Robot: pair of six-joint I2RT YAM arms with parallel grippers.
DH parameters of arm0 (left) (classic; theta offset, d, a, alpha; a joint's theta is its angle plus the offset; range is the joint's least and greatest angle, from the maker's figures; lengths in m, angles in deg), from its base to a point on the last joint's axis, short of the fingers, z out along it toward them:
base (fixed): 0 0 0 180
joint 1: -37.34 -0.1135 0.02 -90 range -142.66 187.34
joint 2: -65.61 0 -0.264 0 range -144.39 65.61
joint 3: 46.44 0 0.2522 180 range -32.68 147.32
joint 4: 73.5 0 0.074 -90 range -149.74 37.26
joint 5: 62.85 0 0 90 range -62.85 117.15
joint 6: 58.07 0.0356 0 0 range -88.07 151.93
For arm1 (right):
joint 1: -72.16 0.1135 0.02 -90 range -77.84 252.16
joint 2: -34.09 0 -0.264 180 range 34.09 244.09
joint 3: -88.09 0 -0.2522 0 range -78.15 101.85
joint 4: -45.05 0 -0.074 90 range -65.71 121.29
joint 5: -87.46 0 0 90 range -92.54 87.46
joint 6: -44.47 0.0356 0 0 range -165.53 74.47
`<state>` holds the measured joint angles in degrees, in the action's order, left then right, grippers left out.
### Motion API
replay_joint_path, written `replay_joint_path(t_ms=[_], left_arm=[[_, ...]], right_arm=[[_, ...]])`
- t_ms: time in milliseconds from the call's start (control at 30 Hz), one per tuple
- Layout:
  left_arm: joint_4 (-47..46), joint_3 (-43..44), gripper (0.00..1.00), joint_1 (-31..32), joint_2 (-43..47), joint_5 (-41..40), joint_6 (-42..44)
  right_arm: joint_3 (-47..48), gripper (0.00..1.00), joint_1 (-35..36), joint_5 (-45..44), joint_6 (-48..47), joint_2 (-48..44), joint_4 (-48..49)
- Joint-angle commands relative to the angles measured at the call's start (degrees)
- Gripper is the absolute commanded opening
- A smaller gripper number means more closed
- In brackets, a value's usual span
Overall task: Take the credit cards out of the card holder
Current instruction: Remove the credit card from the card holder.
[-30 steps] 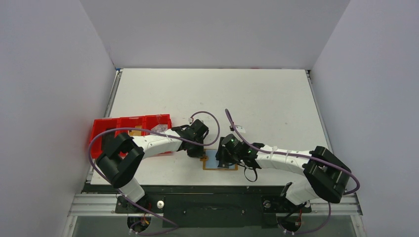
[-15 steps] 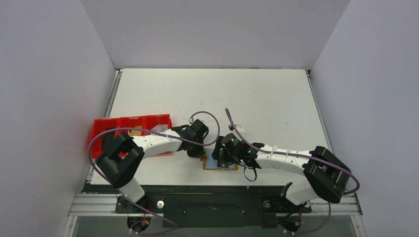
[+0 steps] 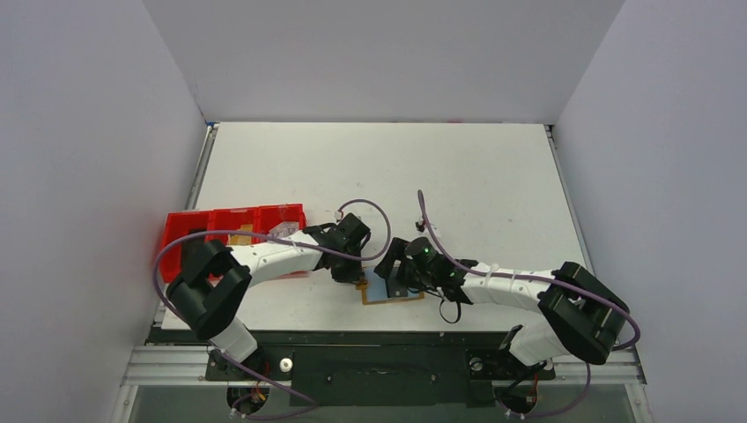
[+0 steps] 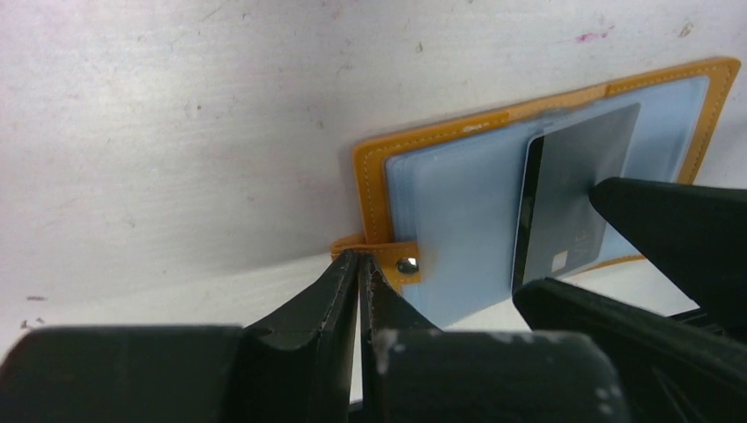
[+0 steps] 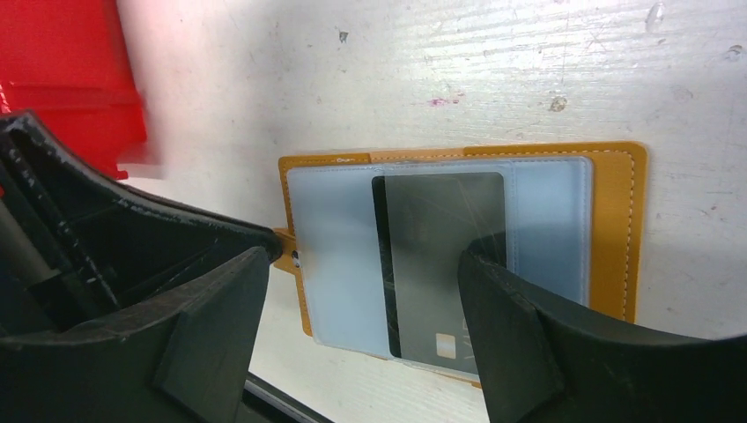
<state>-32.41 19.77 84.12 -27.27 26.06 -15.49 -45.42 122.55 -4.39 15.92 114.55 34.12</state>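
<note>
change: over the last second the right hand point(image 5: 366, 251) spreads its jaws from partway to wide, and its wrist slides a little rightward.
right hand: wide open, holding nothing. it hangs over the holder with one finger on each side of the card point(image 5: 440, 238). i cannot tell whether the finger at the card's right edge touches it.
left hand point(image 4: 359, 260): unchanged, fully closed, pinching the tab point(image 4: 392, 257) at the holder's left edge.
holder: lies open and flat on the table point(image 5: 528, 53), clear sleeve point(image 5: 335, 256) facing up. the red tray point(image 3: 176, 227) is well to the holder's left. from above, the holder looks a touch more skewed than a second ago.
card: dark grey, in the sleeve at the holder's middle. its near end seems to poke just past the sleeve, toward the holder's near edge.
meaning: as i judge it, no card is out yet. the wide jaws look like a set-up to grip the card across its width, while the left hand's pinch anchors the holder.
risk: the card lies flat on the sleeve with little edge to catch, so the holder may drag or lift if the pinch on the tab slips.
</note>
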Motion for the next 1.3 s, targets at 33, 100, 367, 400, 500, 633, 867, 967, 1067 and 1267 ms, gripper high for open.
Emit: replay_joint_path(t_ms=[33,100,367,400,500,633,867,967,1067,1267], left_arm=[[4.3,3.3,0.07,0.1,6.4,-0.5,-0.1],[5.7,4.2,0.12,0.0,8.3,-1.6,0.1],[3.9,6.8,0.16,0.1,9.6,2.8,-0.6],[2.5,6.6,0.16,0.1,9.0,3.8,-1.3],[-2.1,4.8,0.16,0.0,6.5,7.8,-3.2],[-9.0,2.2,0.16,-0.4,3.6,11.9,-5.5],[-15.3,-0.6,0.16,-1.2,-1.6,14.4,-7.3],[-15.7,-1.4,0.14,-1.5,-3.3,14.3,-7.5],[-15.8,-2.2,0.13,-1.7,-4.4,13.8,-7.6],[-15.9,-2.7,0.12,-2.0,-5.2,13.8,-7.7]], right_arm=[[-3.3,0.77,-1.0,1.3,2.4,-0.3,3.6],[-3.7,0.78,-1.1,1.4,2.7,-0.4,4.1],[-4.9,0.79,-1.5,2.2,5.0,-0.5,4.4],[-5.2,0.78,-1.6,2.1,5.6,-0.7,4.1],[-5.7,0.78,-1.8,0.0,6.3,-2.2,3.0],[-5.6,0.77,-2.0,-0.3,6.2,-3.2,2.3],[-5.1,0.77,-2.0,0.1,6.0,-3.3,2.1],[-4.1,0.75,-2.0,-0.3,5.3,-3.6,0.4],[-2.9,0.74,-1.9,-2.1,4.1,-4.7,-2.2],[-1.6,0.67,-1.9,-4.0,2.3,-5.5,-8.1]])
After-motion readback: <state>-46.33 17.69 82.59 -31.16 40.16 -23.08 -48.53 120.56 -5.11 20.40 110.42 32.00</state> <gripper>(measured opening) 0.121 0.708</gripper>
